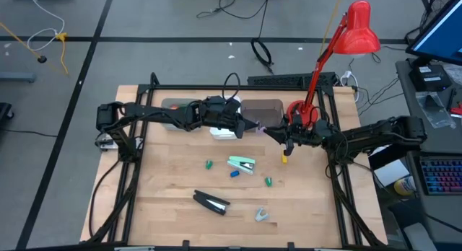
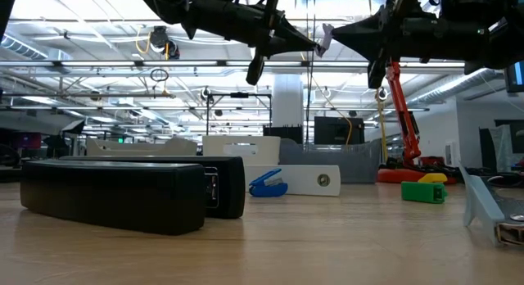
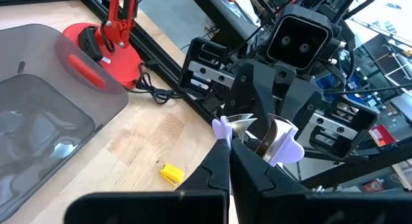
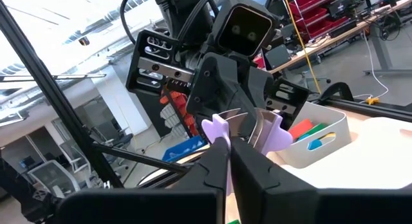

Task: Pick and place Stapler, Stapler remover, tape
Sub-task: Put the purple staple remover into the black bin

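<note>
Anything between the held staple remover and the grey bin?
Nothing visible. The staple remover hangs above the table, gripped by the left gripper and right gripper together; the open grey bin sits just beside it.

grey floor (image 1: 180,24) | red desk lamp (image 1: 357,31) | ceiling lights (image 2: 74,31)

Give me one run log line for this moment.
phase: midair handover | left claw: shut on staple remover | right claw: shut on staple remover
</note>
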